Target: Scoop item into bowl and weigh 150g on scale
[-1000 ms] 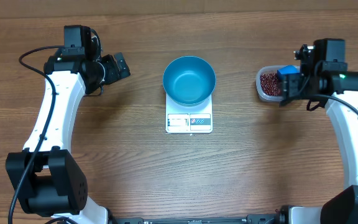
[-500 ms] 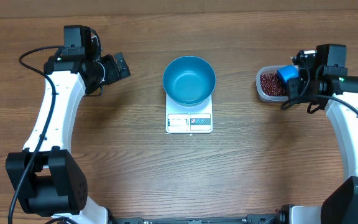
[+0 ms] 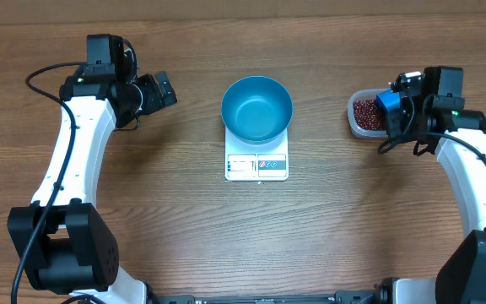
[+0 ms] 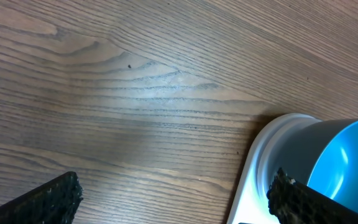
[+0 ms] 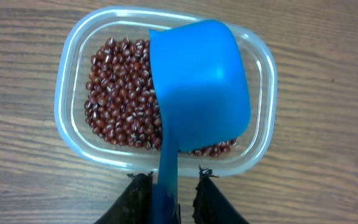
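The blue bowl point(image 3: 256, 108) stands empty on the white scale point(image 3: 256, 166) at the table's middle. Red-brown beans point(image 5: 117, 93) fill a clear plastic tub point(image 5: 64, 93) at the right. A small blue scoop point(image 5: 201, 87) lies with its cup over the beans, and its handle runs back between the fingers of my right gripper point(image 5: 174, 180), which is still closing on it at the tub's near rim. My left gripper point(image 3: 165, 87) hovers open over bare wood left of the bowl; in its wrist view the scale point(image 4: 260, 168) and bowl point(image 4: 347, 162) show at the right edge.
Bare wooden table surrounds the scale and tub point(image 3: 365, 114). The left arm's white links run down the left side, the right arm's down the right side. The scale's display strip faces the table's front.
My right gripper has narrowed around the scoop's handle and shifted slightly, its wrist turning toward the tub. The left arm, bowl and scale have not moved.
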Robot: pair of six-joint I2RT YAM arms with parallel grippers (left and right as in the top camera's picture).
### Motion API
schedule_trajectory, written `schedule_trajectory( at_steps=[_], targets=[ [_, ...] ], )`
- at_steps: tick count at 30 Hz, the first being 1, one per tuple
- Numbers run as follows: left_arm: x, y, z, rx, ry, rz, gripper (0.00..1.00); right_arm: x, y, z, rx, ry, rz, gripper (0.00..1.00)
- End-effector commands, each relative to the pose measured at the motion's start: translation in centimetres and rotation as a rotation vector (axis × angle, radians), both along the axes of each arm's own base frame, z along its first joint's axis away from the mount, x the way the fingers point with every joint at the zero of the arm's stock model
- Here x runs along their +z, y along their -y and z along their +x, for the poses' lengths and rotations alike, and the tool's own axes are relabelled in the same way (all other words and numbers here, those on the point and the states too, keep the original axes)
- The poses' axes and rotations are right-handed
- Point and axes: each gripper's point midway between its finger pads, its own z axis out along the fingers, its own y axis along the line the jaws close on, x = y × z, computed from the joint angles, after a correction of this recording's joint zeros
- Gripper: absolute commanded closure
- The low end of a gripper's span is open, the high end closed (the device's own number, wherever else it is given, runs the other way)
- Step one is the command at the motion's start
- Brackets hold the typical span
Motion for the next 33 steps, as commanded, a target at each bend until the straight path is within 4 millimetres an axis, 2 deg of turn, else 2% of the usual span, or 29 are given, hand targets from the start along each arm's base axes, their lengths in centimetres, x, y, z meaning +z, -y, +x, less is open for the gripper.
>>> schedule_trajectory(
  at_steps=[1, 18, 21, 24, 27, 33],
  targets=[
    [1.6, 0.0, 0.2, -0.016, 0.045, 0.015, 0.01, -1.0, -0.1, -0.2, 0.009, 0.001, 0.001, 0.80],
    [1.6, 0.0, 0.2, -0.016, 0.045, 0.016, 0.00, -0.7, 0.1, 1.0, 0.009, 0.061, -0.007, 0.88],
    [1.6, 0.0, 0.2, -0.016, 0.045, 0.016, 0.00, -0.7, 0.1, 1.0, 0.009, 0.061, -0.006, 0.88],
    [1.6, 0.0, 0.2, -0.016, 0.045, 0.016, 0.00, -0.7, 0.1, 1.1, 0.009, 0.065, -0.007, 0.80],
    [1.6, 0.0, 0.2, -0.016, 0.045, 0.016, 0.00, -0.5, 0.1, 1.4, 0.009, 0.077, -0.008, 0.80],
    [1.6, 0.0, 0.2, -0.016, 0.045, 0.016, 0.00, -0.5, 0.1, 1.4, 0.009, 0.078, -0.008, 0.94]
  ],
)
